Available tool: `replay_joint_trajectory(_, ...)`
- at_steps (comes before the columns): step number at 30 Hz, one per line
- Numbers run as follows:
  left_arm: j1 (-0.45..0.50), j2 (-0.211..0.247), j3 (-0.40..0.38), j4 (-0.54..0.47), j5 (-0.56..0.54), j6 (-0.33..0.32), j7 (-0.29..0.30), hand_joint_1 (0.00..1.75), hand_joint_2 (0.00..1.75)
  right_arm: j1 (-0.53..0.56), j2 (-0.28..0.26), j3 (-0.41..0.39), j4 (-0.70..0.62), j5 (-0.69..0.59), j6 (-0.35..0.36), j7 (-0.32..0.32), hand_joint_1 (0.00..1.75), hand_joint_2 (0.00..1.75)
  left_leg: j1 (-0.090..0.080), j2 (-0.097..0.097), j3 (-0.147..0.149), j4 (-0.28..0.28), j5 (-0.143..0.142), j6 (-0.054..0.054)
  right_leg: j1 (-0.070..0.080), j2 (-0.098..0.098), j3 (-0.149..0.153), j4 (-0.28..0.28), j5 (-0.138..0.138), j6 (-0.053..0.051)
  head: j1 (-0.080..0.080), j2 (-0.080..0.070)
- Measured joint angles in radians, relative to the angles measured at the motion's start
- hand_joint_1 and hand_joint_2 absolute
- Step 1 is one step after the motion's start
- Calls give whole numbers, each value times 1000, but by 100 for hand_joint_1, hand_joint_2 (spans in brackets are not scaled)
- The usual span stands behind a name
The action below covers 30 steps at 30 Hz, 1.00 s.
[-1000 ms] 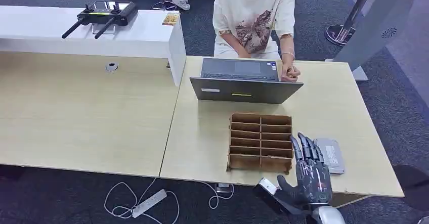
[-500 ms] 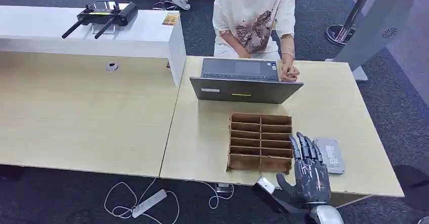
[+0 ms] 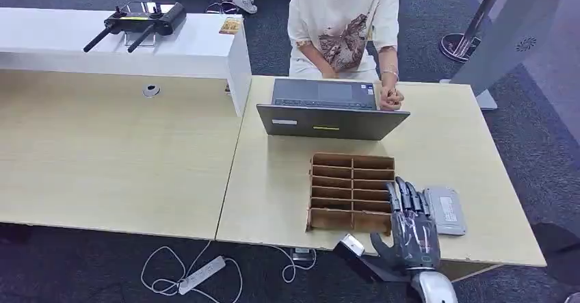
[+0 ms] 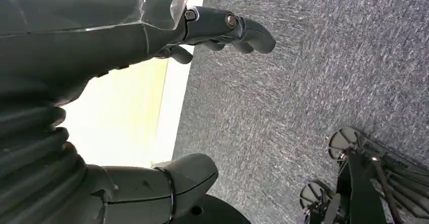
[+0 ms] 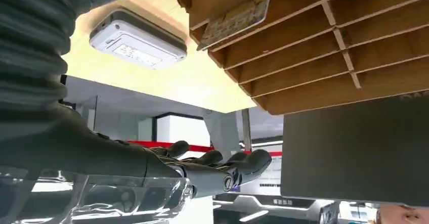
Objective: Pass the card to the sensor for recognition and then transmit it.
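Cardboard organizer (image 3: 352, 190) holds a card (image 5: 235, 19); right hand (image 3: 409, 231) hovers beside it, fingers spread, empty.

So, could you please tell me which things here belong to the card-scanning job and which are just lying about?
Part of the job:
- right hand
- cardboard card rack
- card in the rack
- grey sensor

Just lying about:
- laptop
- remote controller
- power strip on the floor
- small packet

Divider box (image 3: 352, 191) mid-desk — laptop (image 3: 332, 120) behind, sensor (image 3: 445, 210) just right.
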Motion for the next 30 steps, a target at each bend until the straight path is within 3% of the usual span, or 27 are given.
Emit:
replay_joint_trajectory(24,0,0,0,0,-2,0,0,0,175,-15,15,-8,19,28,13,3,14,175,0,0,0,0,0,0,0,0,0,0,0,0,0,0)
replay_joint_trajectory(30,0,0,0,0,-5,-1,-2,0,175,-14,16,-10,21,31,13,3,35,175,0,0,0,0,0,0,0,0,0,0,0,0,0,0)
